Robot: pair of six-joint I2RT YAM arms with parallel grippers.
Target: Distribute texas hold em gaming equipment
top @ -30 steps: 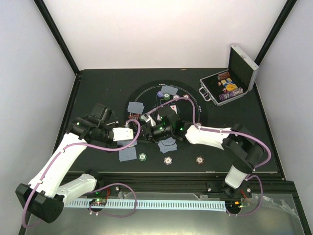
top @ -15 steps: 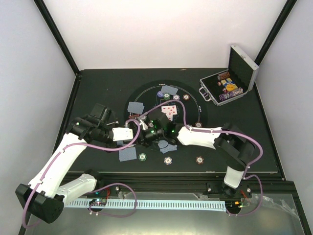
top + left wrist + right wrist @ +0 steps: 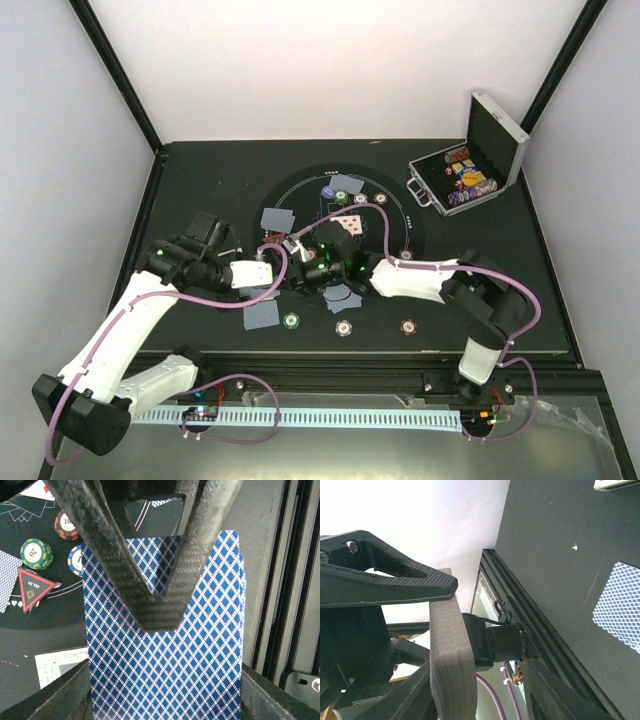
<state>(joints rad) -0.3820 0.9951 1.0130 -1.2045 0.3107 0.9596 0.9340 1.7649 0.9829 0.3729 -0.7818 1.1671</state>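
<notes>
— Chips nearest the bottom of the overhead frame?
— Three in a row just below the mat (image 3: 300, 195): a green chip (image 3: 291, 321), a pale chip (image 3: 343, 328), a red-brown chip (image 3: 408, 325). A face-down card (image 3: 261, 315) lies just left of the green one.
— And the left gripper (image 3: 159, 612)?
— Pinched tight on blue-backed cards (image 3: 165, 680), at mid-frame, just above that row.
— The right gripper (image 3: 313, 270)?
— Close beside the left one. Whether its jaws are spread or pressed together, I cannot tell.
— Farther up?
— Face-up cards (image 3: 345, 225) at the mat's middle and other face-down cards (image 3: 278, 218) to their left. The open silver case (image 3: 465, 180) sits at upper right, with chips inside.
</notes>
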